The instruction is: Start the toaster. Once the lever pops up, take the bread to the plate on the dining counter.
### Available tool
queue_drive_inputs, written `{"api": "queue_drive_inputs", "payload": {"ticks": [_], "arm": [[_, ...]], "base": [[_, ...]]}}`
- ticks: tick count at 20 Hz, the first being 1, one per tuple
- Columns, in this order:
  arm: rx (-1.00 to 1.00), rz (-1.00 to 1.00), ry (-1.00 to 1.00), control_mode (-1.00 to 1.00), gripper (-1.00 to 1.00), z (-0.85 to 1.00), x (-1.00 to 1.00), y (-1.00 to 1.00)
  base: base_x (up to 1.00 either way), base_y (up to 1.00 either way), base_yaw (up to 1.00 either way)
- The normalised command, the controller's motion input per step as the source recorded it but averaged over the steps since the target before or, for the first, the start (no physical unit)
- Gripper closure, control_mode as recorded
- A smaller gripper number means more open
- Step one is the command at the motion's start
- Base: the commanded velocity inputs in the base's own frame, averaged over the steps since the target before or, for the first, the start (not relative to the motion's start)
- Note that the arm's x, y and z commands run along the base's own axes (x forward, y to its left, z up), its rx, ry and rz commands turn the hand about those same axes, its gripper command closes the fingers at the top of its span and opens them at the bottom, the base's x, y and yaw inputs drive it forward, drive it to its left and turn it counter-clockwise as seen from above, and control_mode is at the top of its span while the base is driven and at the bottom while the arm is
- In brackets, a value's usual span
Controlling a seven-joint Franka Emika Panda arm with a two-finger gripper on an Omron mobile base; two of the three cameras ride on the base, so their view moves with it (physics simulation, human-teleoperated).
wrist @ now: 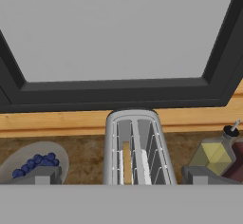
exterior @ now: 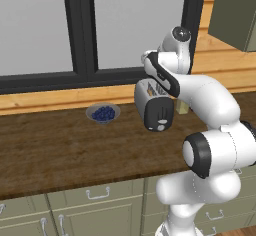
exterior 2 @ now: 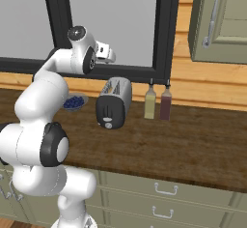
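Note:
The silver-white toaster (exterior: 152,102) (exterior 2: 116,101) stands on the wooden worktop under the window, its black end face toward me. The small pale lever (exterior 2: 110,110) sits on that face above a round white knob. From above, the bread (wrist: 126,163) stands as a tan slice down in the toaster's (wrist: 135,147) left slot. My gripper (wrist: 121,175) (exterior 2: 109,53) hovers above the toaster's front end, open, with its fingertips (wrist: 42,175) wide apart and nothing between them. The plate and the dining counter are out of view.
A grey bowl of blueberries (exterior: 103,113) (wrist: 33,163) sits left of the toaster. An olive bottle (exterior 2: 150,102) and a dark red bottle (exterior 2: 165,104) stand to its right. The black-framed window (exterior 2: 161,34) is behind, and a wall cabinet (exterior 2: 217,19) hangs at the upper right.

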Motion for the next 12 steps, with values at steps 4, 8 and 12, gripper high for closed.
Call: {"api": "queue_drive_inputs", "payload": {"ticks": [4, 8, 12], "arm": [[0.0, 0.0, 0.0, -1.0, -1.0, 0.0, 0.0, 0.0], [0.0, 0.0, 0.0, -1.0, -1.0, 0.0, 0.0, 0.0], [0.0, 0.0, 0.0, -1.0, -1.0, 0.0, 0.0, 0.0]], "base": [[0.0, 0.0, 0.0], [0.0, 0.0, 0.0], [0.0, 0.0, 0.0]]}}
